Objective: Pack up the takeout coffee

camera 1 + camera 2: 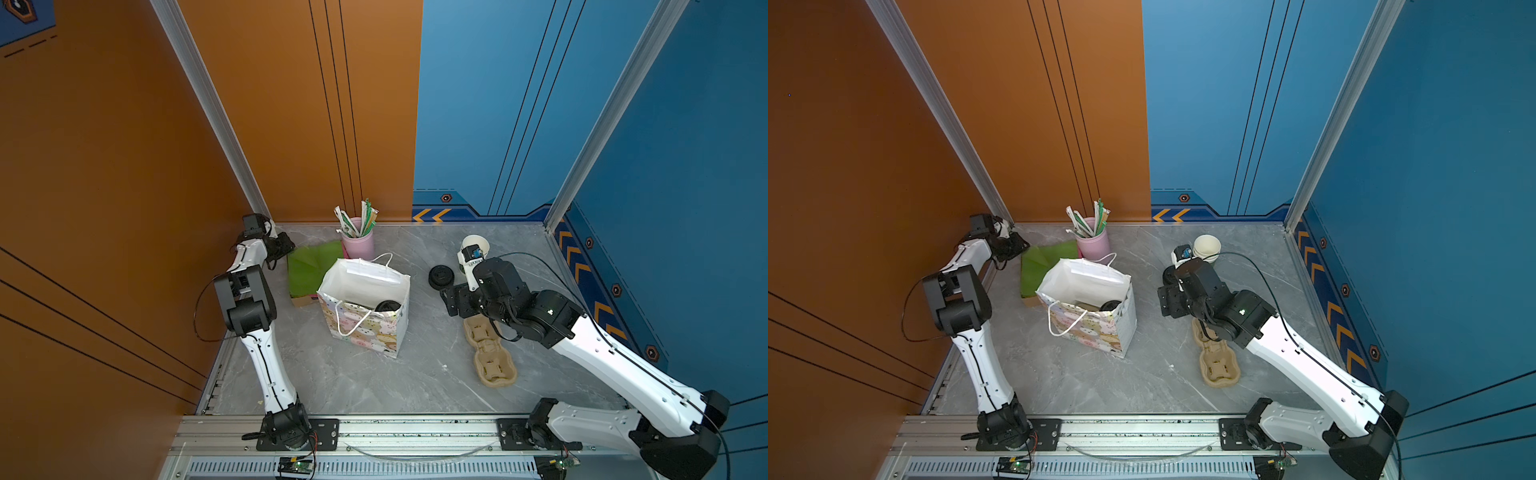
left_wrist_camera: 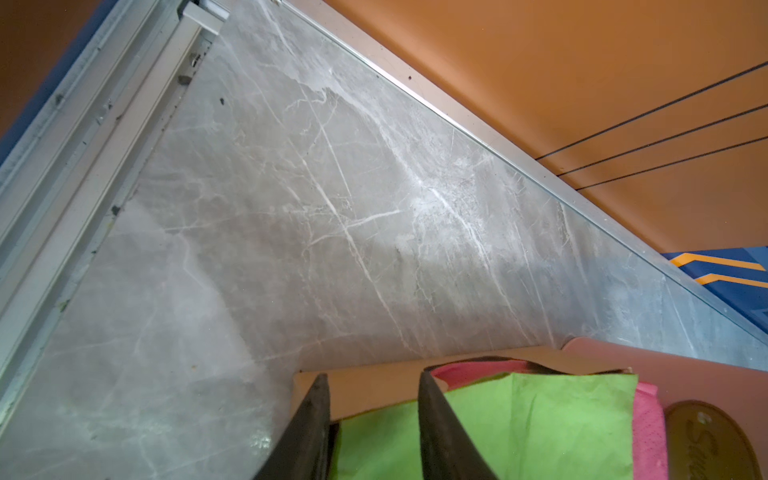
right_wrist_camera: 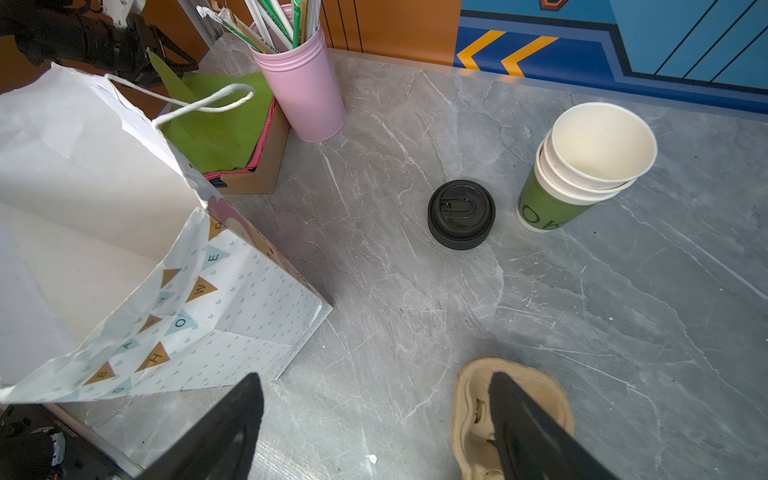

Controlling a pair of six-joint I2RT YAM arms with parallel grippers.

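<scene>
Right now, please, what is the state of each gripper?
Left gripper: open, at the green napkins, gripping nothing.
Right gripper: open, holding nothing.

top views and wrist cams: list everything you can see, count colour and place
gift bag: 1, white with pastel print, table centre
takeout coffee: 1, only its black lid shows, inside the gift bag
loose lid: 1, black, beside the cup stack
cup stack: 1, white cups nested in a green one, back right
pink tin: 1, pink, back centre, holding wrapped straws
napkins: a pile, green over pink, in a brown box left of the tin
cup carrier: count unclear, tan pulp, under the right arm
table: 1, grey marble
left claw: 1, black, jaws apart at the napkins
right claw: 1, black, open and empty, by the cup carrier
</scene>
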